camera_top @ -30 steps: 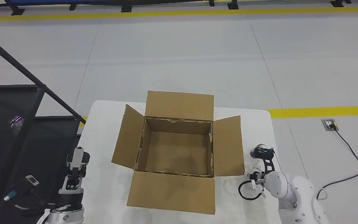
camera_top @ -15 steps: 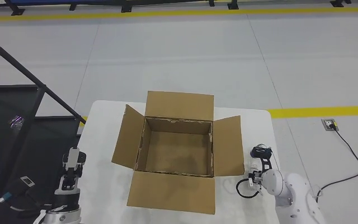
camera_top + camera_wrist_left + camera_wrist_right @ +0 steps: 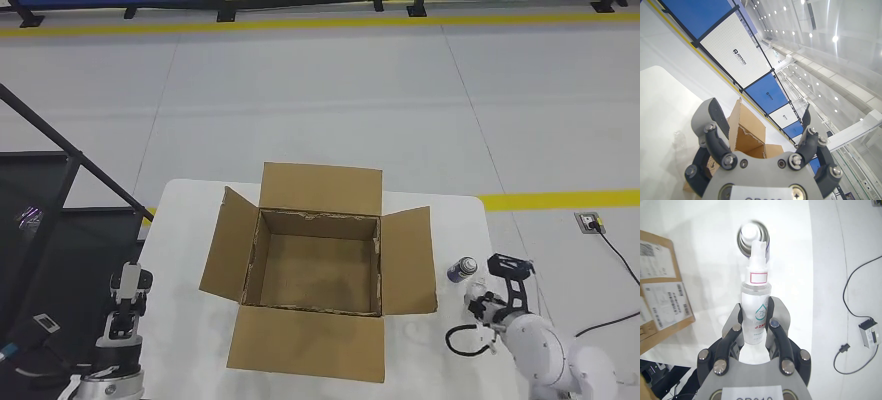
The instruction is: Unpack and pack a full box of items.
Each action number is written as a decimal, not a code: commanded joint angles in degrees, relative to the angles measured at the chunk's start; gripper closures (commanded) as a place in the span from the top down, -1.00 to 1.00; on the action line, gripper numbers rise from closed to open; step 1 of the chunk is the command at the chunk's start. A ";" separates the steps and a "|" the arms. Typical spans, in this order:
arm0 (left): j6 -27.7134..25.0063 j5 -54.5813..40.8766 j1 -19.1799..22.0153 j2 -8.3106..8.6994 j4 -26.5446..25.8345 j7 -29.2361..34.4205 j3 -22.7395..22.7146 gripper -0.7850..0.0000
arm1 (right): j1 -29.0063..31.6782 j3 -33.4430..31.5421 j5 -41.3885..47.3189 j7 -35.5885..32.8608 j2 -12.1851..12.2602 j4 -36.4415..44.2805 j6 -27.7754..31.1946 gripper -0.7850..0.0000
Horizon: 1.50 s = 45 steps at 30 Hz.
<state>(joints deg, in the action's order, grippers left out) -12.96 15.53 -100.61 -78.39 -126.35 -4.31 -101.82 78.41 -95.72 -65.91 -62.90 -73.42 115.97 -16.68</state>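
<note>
The open cardboard box (image 3: 312, 272) stands in the middle of the white table (image 3: 190, 215), and its inside looks bare. To its right a metal spray can (image 3: 462, 267) stands upright. Just beyond it, my right gripper (image 3: 484, 305) is near the table's right edge. In the right wrist view this gripper (image 3: 755, 306) is shut on a clear spray bottle (image 3: 755, 294) with a white nozzle, which points toward the can (image 3: 742, 246). My left gripper (image 3: 129, 280) sits off the table's left edge; in its wrist view the gripper (image 3: 761, 108) is open, holds nothing and points upward.
The box flaps (image 3: 659, 285) spread out on all sides, and the right flap lies close to the can. A cable and a small power adapter (image 3: 869, 332) lie on the floor to the right. A dark frame (image 3: 50, 200) stands left of the table.
My right arm has risen a little, uncovering the standing can. The left arm has barely moved.
</note>
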 commanded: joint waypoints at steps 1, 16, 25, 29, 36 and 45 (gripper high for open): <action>-0.05 0.11 -0.02 -0.02 -0.06 -0.15 0.02 1.00 | 2.47 -0.45 0.76 3.45 -0.14 5.70 -1.09 -1.00; -1.87 -0.80 -2.70 -0.34 0.17 -3.36 -0.68 1.00 | -3.48 17.45 -0.42 17.63 -1.24 18.68 1.13 -1.00; -2.99 -2.98 -4.50 -0.62 -0.19 -5.23 -1.70 1.00 | -26.85 41.20 -6.81 1.95 -4.69 -0.55 -2.69 -1.00; -3.30 -3.28 -5.08 -0.70 -0.45 -5.25 -2.06 1.00 | -36.66 48.50 -2.31 0.76 -7.72 -14.28 -5.93 -1.00; -3.65 -3.32 -5.84 -0.84 -0.59 -5.40 -2.29 1.00 | -48.28 56.43 7.71 0.31 -13.44 -37.72 -10.15 -1.00; -3.87 -3.71 -6.51 -0.99 -0.75 -4.98 -2.74 1.00 | -53.99 61.35 14.87 5.21 -19.19 -57.42 -10.13 -0.72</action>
<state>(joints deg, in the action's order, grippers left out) -16.92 11.71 -107.11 -79.37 -127.05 -9.47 -104.57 24.79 -34.40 -51.77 -58.30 -92.18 60.34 -27.13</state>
